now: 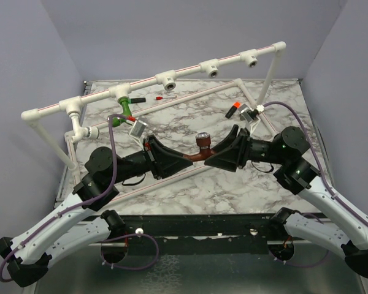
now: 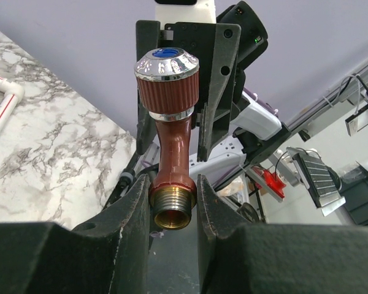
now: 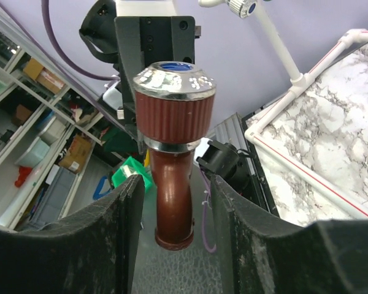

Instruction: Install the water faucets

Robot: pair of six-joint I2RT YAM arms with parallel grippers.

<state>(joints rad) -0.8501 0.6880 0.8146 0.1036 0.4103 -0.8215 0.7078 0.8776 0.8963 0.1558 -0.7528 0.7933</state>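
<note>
A dark reddish-brown water faucet [image 1: 201, 147] with a chrome-topped knob hangs above the middle of the table between both arms. My left gripper [image 1: 183, 161] is shut on its brass threaded end [image 2: 173, 208], one finger pressed against each side. My right gripper [image 1: 213, 158] stands open around the curved spout [image 3: 173, 202], with a gap on each side of it. A green water faucet [image 1: 121, 111] sits under a tee at the left of the white pipe frame [image 1: 190, 66].
Three open tees [image 1: 167, 78] [image 1: 210, 68] [image 1: 250, 58] line the raised upper rail. A small orange-and-black cylinder [image 1: 234, 109] and small red and black bits [image 1: 140, 99] lie on the marble table [image 1: 190, 116]. Lower frame pipes cross the tabletop.
</note>
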